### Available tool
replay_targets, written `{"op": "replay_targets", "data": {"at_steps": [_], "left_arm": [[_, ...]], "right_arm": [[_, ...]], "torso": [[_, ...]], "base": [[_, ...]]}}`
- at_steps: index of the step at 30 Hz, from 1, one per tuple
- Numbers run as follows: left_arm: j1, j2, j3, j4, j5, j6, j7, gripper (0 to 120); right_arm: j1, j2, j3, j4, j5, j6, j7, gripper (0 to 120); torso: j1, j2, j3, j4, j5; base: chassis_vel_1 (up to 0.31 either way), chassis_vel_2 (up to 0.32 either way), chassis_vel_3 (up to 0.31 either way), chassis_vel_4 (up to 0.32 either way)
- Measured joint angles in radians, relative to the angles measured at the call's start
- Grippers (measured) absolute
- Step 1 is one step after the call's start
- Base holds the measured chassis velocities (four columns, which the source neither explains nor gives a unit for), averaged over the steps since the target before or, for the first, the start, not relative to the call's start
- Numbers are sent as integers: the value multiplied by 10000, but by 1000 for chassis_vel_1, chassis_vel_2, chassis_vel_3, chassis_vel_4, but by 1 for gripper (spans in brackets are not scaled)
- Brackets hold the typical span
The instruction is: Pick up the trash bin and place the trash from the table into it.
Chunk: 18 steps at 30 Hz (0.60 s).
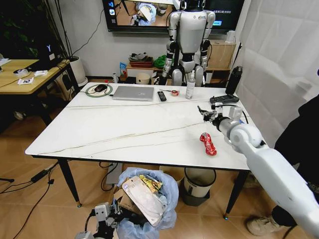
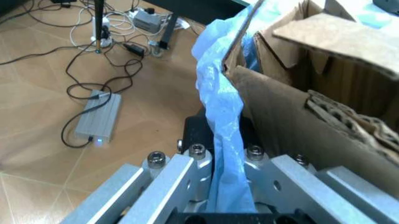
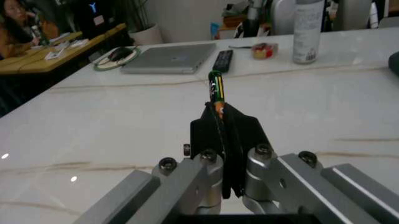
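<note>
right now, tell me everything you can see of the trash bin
The trash bin is a small round bin lined with a crinkled, translucent blue plastic bag that puffs over its rim. It sits low in front of the table's near edge, beside a cream bin. It is stuffed with torn brown cardboard, a clear flat pack and a yellow wrapper. The left gripper is shut on the bag's edge, its fingers pinching the blue film.

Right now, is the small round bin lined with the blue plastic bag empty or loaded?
Loaded. The blue-lined trash bin holds torn brown cardboard and wrappers above its rim; the left gripper clamps the bag edge.
</note>
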Motion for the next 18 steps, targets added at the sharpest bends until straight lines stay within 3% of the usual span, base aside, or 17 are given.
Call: {"op": "replay_targets", "data": {"at_steps": [4,6,10,18], "left_arm": [[-5,115,95,0,-21,-1,1,0],[-14,132,115,0,-25,-1,2,0],[-49,222,260,9,-25,-5,2,0],[-52,331,314,-30,-22,-9,4,0]], "right_arm": [[-1927,-448,840,2066,119,200,21,0],[-2222,-495,948,2385,112,220,29,0],[-4868,-556,1726,4219,-447,390,37,0],[-7462,-238,1858,5144,-2145,672,-270,0]], "torso": [[0,-1,0,-3,-3],[-1,-1,0,-3,-5],[-1,-1,0,0,-1],[-2,-1,0,1,0]], "base": [[0,0,0,0],[0,0,0,0],[0,0,0,0],[0,0,0,0]]}}
